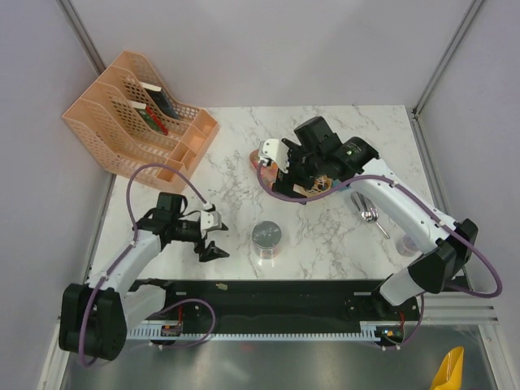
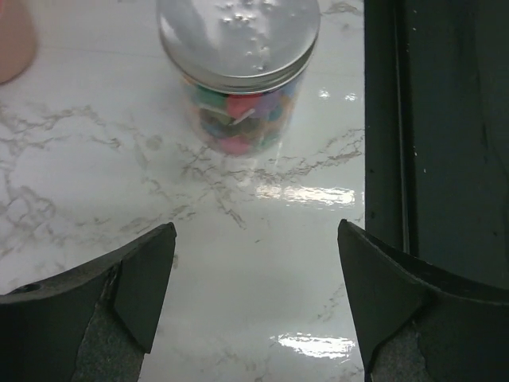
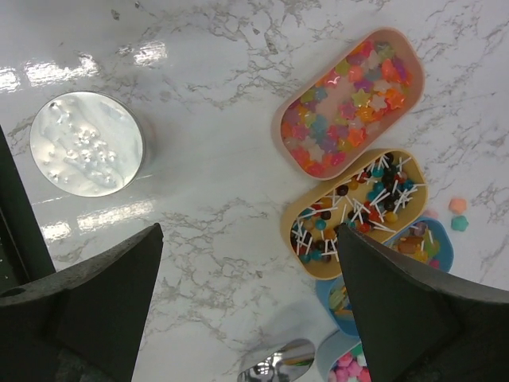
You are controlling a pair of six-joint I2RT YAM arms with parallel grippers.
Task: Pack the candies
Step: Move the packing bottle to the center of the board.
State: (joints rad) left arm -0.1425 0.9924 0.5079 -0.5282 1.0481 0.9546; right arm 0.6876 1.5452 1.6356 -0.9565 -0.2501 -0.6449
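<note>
1. The left arm lies low over the near-left counter (image 2: pixel 95 183), elbow bent and wrist aimed at the jar (image 2: pixel 238 87). The left pincer (image 2: pixel 256 263) is spread wide, with nothing between its jaws, just short of the jar.
2. The jar stands upright mid-counter with its metal lid (image 2: pixel 238 32) on, full of coloured candies (image 2: pixel 235 119). Its clear wall may be glass or plastic; I cannot tell. It probably handles as stiff, smooth and slippery, so it is best gripped across the body below the lid.
3. The right arm reaches forward and folds leftward, its wrist high and looking down. The right pincer (image 3: pixel 250 239) gapes fully, holding nothing.
4. Beneath it, a pink tray (image 3: pixel 278 131) holds star sweets and a yellow tray (image 3: pixel 288 231) holds lollipops.
5. Two loose pieces (image 3: pixel 457 205) lie on the counter further right. Pieces this tiny, light and hard would likely skid from a pinch; the spoon (image 3: pixel 278 368) looks safer.
</note>
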